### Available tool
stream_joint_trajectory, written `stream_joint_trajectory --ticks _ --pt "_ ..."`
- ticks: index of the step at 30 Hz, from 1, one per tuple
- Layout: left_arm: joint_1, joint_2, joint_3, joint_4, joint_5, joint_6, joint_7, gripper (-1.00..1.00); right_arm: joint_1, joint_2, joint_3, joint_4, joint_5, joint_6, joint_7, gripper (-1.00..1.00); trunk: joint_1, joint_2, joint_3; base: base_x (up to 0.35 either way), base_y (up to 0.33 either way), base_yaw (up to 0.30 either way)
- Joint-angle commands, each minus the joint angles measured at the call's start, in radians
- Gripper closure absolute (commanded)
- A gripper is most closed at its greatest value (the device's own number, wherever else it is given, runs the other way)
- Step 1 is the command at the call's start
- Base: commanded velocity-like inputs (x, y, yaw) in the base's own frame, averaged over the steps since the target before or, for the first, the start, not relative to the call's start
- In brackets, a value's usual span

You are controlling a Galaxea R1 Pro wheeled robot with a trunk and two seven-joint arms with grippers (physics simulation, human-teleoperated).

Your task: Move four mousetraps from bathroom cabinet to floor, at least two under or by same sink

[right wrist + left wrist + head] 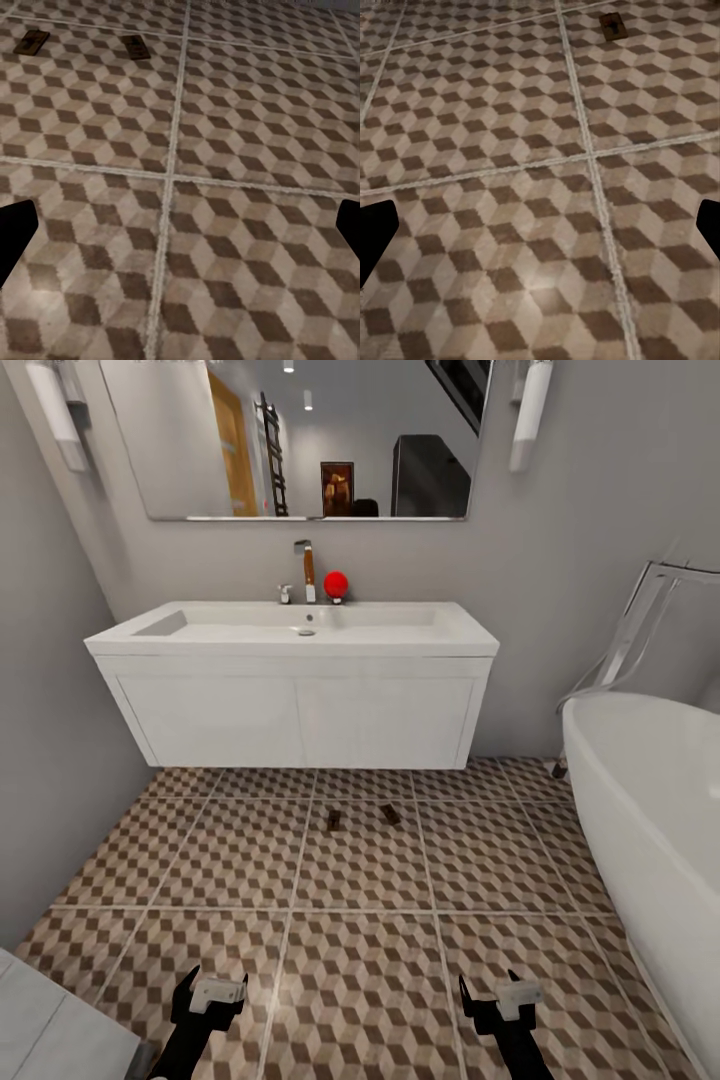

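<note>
Two mousetraps lie flat on the floor in the head view, just in front of the sink: the left trap and the right trap, near each other but apart, on the same tile with no grout line between them. The sink is a white wall-hung unit with a tap and a red ball on its back edge, under a mirror. A white tub stands at the right. At the lower edge both arms hang over the tiles, well apart from the traps: the left gripper and the right gripper, each with its two black fingers spread and nothing between them.

From the left wrist, the cube-pattern tiles run under the left gripper, whose dark fingertips sit at opposite edges, wide apart and empty. One trap lies far ahead.

From the right wrist, the right gripper is likewise spread, fingertips at the edges, holding nothing. Both traps lie far ahead on the tiles, one and the other.
</note>
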Motion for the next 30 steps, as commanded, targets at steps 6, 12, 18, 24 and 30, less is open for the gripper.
stream_joint_trajectory --ticks 6,12,18,24,30 --pt "-0.001 -0.001 -0.009 0.003 -0.002 -0.004 0.009 -1.00 -0.001 0.000 0.004 0.001 0.007 -0.002 -0.007 -1.00 -0.023 0.042 0.018 0.000 0.000 0.000" --pt "-0.001 -0.001 -0.009 0.003 -0.002 -0.004 0.009 -1.00 -0.001 0.000 0.004 0.001 0.006 -0.002 -0.007 -1.00 -0.046 0.084 0.037 0.000 0.000 0.000" --pt "0.000 -0.001 -0.009 0.003 -0.002 -0.004 0.009 -1.00 -0.001 0.000 0.004 0.000 0.006 -0.002 -0.007 -1.00 -0.069 0.126 0.056 0.000 0.000 0.000" --pt "0.001 -0.002 -0.009 0.003 -0.002 -0.004 0.009 -1.00 -0.001 0.000 0.004 0.000 0.007 -0.002 -0.007 -1.00 -0.092 0.168 0.074 0.000 0.000 0.000" --pt "0.001 -0.002 -0.009 0.003 -0.002 -0.003 0.009 -1.00 -0.001 0.000 0.004 0.000 0.007 -0.002 -0.007 -1.00 -0.115 0.210 0.093 0.000 0.000 0.000"
